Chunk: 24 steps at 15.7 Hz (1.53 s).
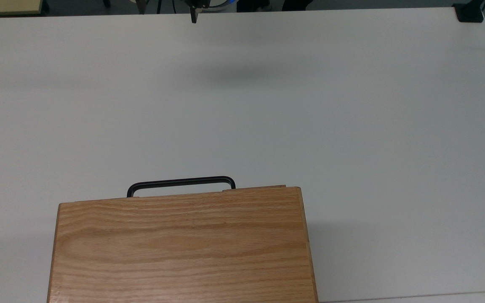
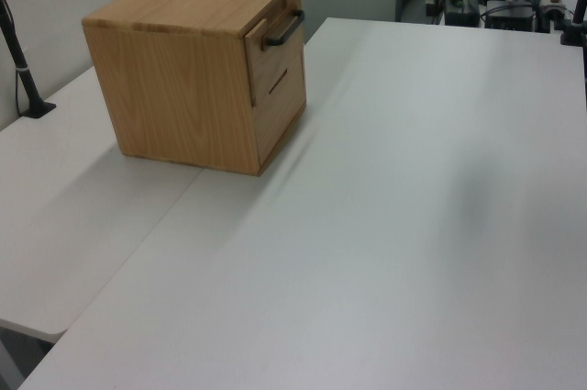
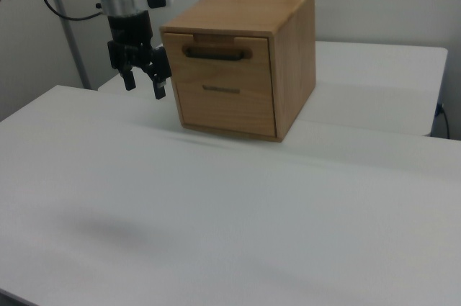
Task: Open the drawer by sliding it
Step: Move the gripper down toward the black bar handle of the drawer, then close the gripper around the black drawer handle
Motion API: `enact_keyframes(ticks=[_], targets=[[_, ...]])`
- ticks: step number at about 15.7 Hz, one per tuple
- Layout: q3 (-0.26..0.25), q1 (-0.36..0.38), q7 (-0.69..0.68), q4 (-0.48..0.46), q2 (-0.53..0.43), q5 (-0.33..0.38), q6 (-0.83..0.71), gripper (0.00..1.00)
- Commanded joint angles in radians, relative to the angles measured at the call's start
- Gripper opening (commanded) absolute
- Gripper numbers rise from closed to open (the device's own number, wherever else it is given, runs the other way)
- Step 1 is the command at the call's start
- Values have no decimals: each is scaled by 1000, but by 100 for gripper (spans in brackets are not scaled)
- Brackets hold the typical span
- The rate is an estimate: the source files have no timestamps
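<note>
End effector (image 3: 143,84) at the right view's left — fingers spread, holding nothing, hanging above the counter (image 3: 216,212). Further right, cabinet (image 3: 288,47) on the counter — drawer (image 3: 225,57) at its top front, shut flush, handle (image 3: 216,52) untouched.

White table (image 1: 352,126) spans the scene, bare surface. Oak-grained cabinet (image 2: 174,87) sits on it, at the top view's near edge, left of centre. Black clamp post (image 2: 18,60) at the left view's far left edge.
</note>
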Motion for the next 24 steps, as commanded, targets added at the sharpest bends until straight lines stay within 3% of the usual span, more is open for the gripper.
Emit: enact_keyframes(ticks=[1, 6, 9, 12, 17, 21, 24], targets=[[-1, 10, 37, -13, 14, 7, 83, 100], [2, 10, 394, -14, 99, 41, 334, 100], [1, 4, 632, -13, 173, 121, 570, 100], [-6, 1, 838, -13, 222, 251, 802, 100], [-6, 36, 1016, 1, 320, 267, 1097, 100], [-7, 59, 1027, 16, 374, 262, 1185, 100], [-7, 73, 1059, 26, 394, 262, 1255, 87]])
